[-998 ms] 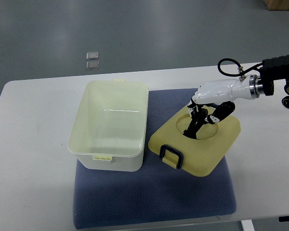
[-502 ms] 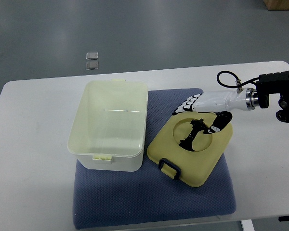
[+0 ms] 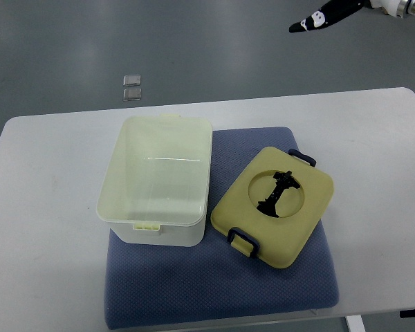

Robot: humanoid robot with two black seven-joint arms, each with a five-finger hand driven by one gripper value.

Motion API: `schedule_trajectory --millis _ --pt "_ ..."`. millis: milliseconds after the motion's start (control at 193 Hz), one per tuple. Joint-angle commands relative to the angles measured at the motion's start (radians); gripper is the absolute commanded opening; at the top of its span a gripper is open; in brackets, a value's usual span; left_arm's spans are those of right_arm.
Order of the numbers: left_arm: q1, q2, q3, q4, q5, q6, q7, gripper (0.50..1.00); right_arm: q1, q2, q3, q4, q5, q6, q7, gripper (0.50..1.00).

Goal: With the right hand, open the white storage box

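Observation:
The white storage box [image 3: 158, 181] stands open and empty on the left part of a blue mat [image 3: 221, 290]. Its pale yellow lid [image 3: 273, 206] lies flat on the mat to the right of the box, top side up, with a round recess, a black handle and dark clips at two corners. My right hand [image 3: 317, 17] is high at the top right corner of the picture, far from the lid, holding nothing; only some fingers and the wrist show. The left arm does not show.
The white table [image 3: 41, 242] carries the mat. Two small clear squares [image 3: 132, 86] lie on the grey floor beyond the table's far edge.
My right hand has let go of the lid and risen away to the top right corner. The lid now lies flat beside the box, both clips showing.

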Motion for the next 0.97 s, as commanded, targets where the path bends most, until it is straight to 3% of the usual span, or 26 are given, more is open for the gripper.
schedule_trajectory --millis 0,93,212,476,651,962 --pt "0.000 0.000 -0.002 0.000 0.000 -0.002 0.000 1.000 -0.086 0.070 0.112 -0.075 0.273 -0.036 -0.039 0.932" --pt "0.000 0.000 -0.002 0.000 0.000 -0.002 0.000 1.000 -0.165 0.138 0.175 -0.129 0.457 -0.079 -0.043 0.932" --pt "0.000 0.000 -0.003 -0.003 0.002 -0.003 0.002 1.000 -0.297 0.211 0.258 -0.153 0.630 -0.073 -0.034 0.932" --pt "0.000 0.000 -0.003 -0.003 0.002 -0.002 0.002 1.000 -0.530 0.386 0.555 -0.192 0.708 -0.039 -0.033 0.934" --pt "0.000 0.000 -0.003 -0.003 0.003 -0.003 0.002 1.000 -0.593 0.401 0.615 -0.201 0.707 0.035 -0.034 0.934" --pt "0.000 0.000 -0.005 -0.013 0.003 -0.003 0.002 1.000 -0.615 0.403 0.618 -0.209 0.699 0.035 -0.027 0.934"
